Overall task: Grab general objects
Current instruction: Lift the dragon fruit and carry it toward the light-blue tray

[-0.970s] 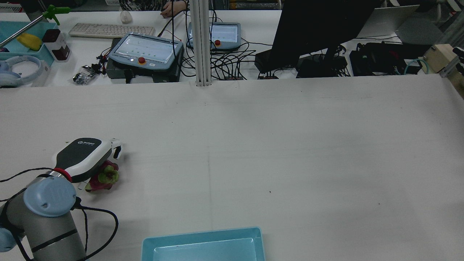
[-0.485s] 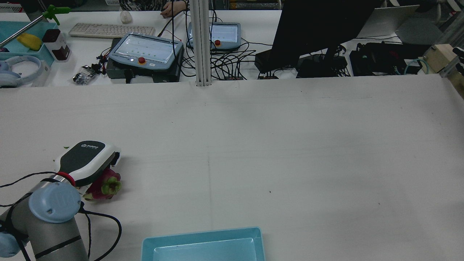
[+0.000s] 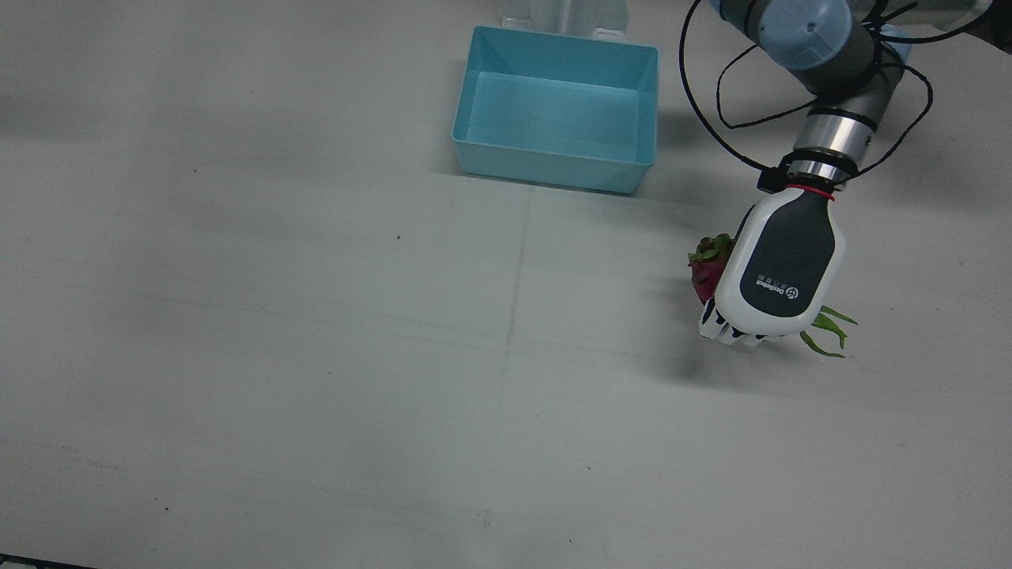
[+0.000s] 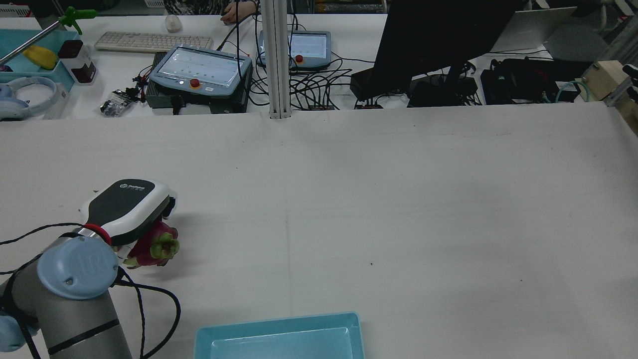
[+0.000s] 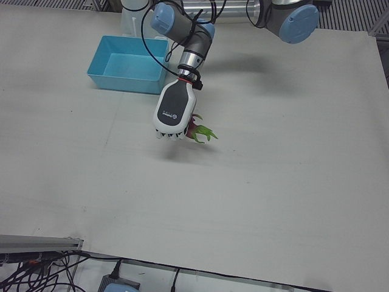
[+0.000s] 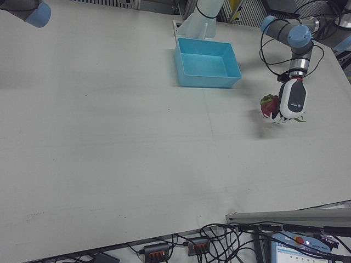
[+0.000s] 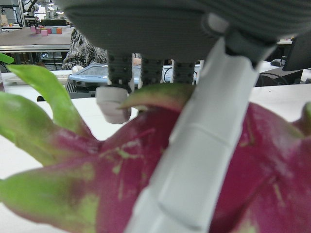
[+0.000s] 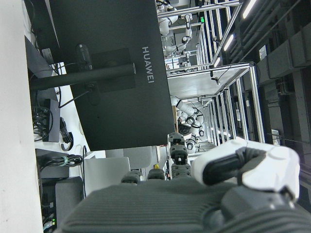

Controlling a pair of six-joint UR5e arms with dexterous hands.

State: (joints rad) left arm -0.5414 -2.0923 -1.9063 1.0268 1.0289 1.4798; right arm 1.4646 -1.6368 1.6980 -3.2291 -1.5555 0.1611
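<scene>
Front view: the left hand [image 3: 779, 269] hangs palm-down over the white bench [image 3: 316, 356], its fingers [image 3: 723, 325] curled under, with a dragon fruit [image 3: 706, 269] showing magenta at its inner edge and green leaf tips [image 3: 826, 332] poking out on the far side; a blue bin [image 3: 557, 111] sits apart, nearer the pedestals. Rear view: the same hand [image 4: 130, 207] covers the dragon fruit [image 4: 154, 249] from above, the fruit's green-scaled end facing the camera, and the bin's rim [image 4: 279, 324] shows at the bottom edge. Left-front view: the hand [image 5: 174, 112] with the fruit [image 5: 196, 129] beneath it casts a shadow on the bench slightly apart from it, which suggests the fruit is off the surface. Right-front view: hand [image 6: 292, 100] and fruit [image 6: 269, 106] lie to the right of the bin [image 6: 207, 63]. Left hand view: white fingers [image 7: 194, 145] wrap tightly across the magenta skin [image 7: 121, 179], closed on the fruit. Right hand view: the right hand [image 8: 204, 199] faces a dark monitor [image 8: 107, 68]; its fingers [image 8: 248, 170] are open with nothing in them.
</scene>
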